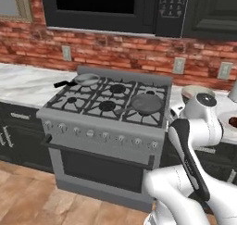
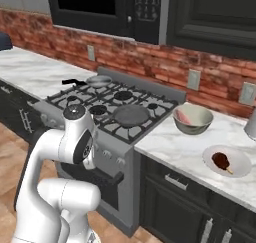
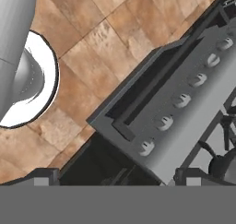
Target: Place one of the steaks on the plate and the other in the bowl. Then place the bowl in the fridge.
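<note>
Item: bowl (image 2: pixel 193 120) and plate (image 2: pixel 227 161), loaded with a steak and a chocolate ice-cream bar respectively. Pending: bowl to be gripped, at two o'clock. Gripper (image 3: pixel 113 178) jaws apart, empty.

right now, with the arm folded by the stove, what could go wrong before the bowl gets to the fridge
1. The bowl already holds a steak and stands close beside the stove; a sideways reach could knock the frying pan.
2. The plate with its chocolate ice-cream bar lies near the counter's front edge; a sweeping arm might push it off.
3. A tilted lift could spill the bowl's steak.
</note>
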